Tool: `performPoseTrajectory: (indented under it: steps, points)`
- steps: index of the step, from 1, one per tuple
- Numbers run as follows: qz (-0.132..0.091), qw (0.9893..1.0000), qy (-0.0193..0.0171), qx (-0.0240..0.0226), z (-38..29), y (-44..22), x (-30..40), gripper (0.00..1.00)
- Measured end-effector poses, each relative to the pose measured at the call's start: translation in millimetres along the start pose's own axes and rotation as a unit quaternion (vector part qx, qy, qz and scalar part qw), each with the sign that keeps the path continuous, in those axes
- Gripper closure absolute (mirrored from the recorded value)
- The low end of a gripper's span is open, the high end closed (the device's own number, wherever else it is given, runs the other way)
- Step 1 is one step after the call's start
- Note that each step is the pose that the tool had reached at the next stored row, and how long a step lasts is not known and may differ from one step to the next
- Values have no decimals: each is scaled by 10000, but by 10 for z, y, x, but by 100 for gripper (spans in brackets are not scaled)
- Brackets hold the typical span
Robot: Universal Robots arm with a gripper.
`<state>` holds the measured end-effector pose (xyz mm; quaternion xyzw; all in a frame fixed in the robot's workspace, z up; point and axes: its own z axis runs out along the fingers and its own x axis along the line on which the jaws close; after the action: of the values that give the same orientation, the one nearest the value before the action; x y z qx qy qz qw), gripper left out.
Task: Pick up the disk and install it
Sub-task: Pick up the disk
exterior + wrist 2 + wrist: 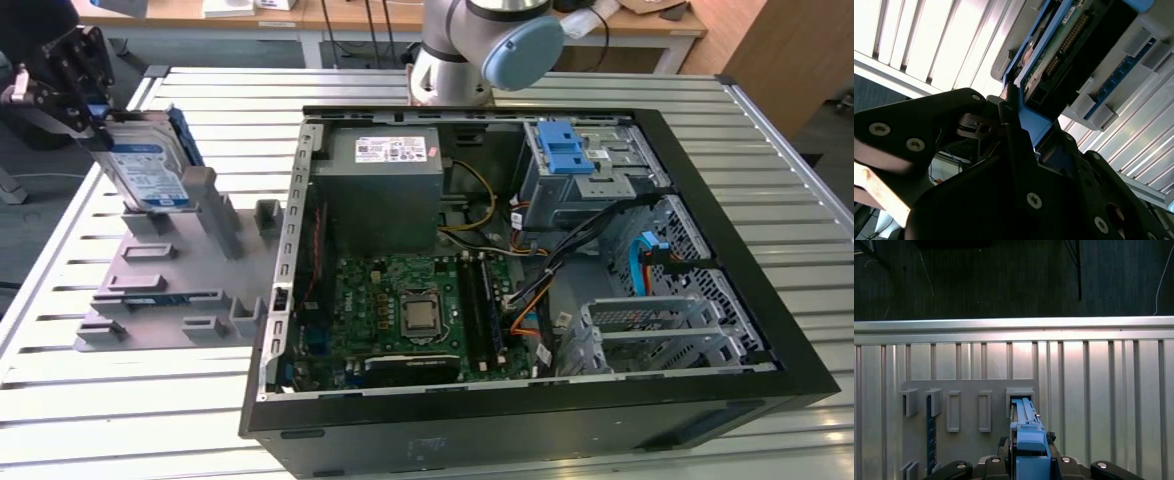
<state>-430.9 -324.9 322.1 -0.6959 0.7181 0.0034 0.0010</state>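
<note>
Tool (91, 112) tight around blue-framed disk (150, 172), upright in grey rack (160, 270); white-and-blue label print unreadable.

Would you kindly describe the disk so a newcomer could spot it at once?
At the exterior view's left, beside the open case, lies a grey plate. The disk stands on edge in it, held by the gripper. Alone among grey blocks, it bears a white and blue label and blue frame.

A slatted aluminium counter (160, 420) spans the scene. Behind it stands a light wooden desk (374, 18). Grey floor (30, 232) shows at the exterior view's left.
</note>
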Motion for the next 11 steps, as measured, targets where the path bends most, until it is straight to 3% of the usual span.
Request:
performPoseTrajectory:
  steps: [11]
  points:
    - [0, 10000, 0, 0, -63, 0, 0, 64]
